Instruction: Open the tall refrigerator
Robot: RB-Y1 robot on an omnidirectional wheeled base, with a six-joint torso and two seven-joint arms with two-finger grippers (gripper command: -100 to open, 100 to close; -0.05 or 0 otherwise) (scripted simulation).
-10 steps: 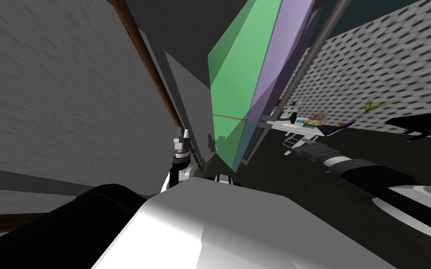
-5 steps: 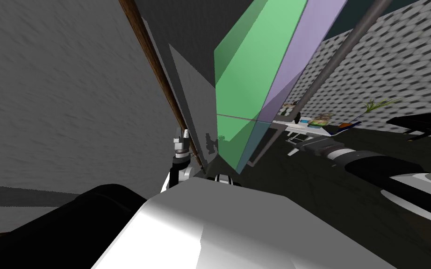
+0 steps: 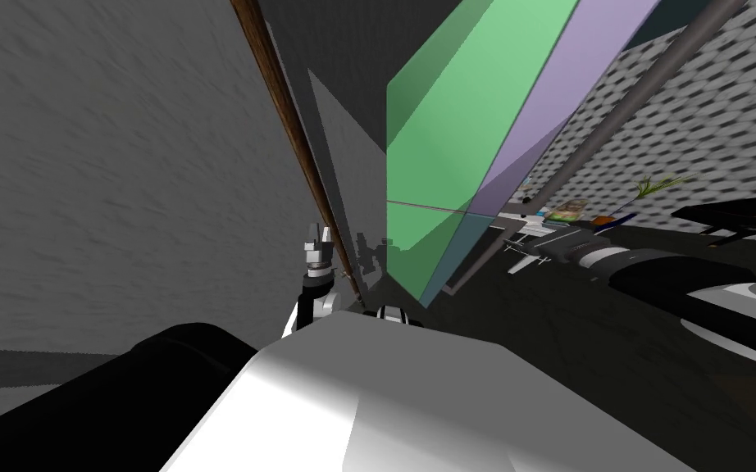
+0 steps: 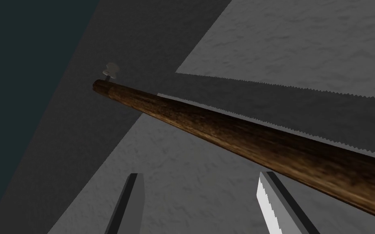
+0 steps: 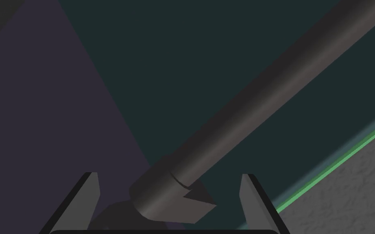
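The tall refrigerator (image 3: 450, 139) rises ahead with a green face and a purple face (image 3: 548, 106). A long grey bar handle (image 3: 614, 123) runs up its right side. My right gripper (image 3: 528, 250) reaches in from the right at the bar's lower end. In the right wrist view that lower end of the handle (image 5: 170, 195) sits between the open fingers of my right gripper (image 5: 170, 193), which do not press it. My left gripper (image 3: 319, 239) is raised beside a brown wooden rod (image 3: 286, 123). It stands open (image 4: 201, 195), and the rod (image 4: 239, 138) crosses beyond its fingers.
A rough grey wall (image 3: 122, 164) is close on the left. Behind the refrigerator runs a patterned wall (image 3: 696, 123). In front of it are a small table (image 3: 532, 223) with several items, a plant (image 3: 655, 184) and a dark low piece of furniture (image 3: 737, 217).
The refrigerator has shifted in the head picture. The green and purple faces look broader, the handle leans further right, and my right forearm has shifted right with it. Both grippers stay open.
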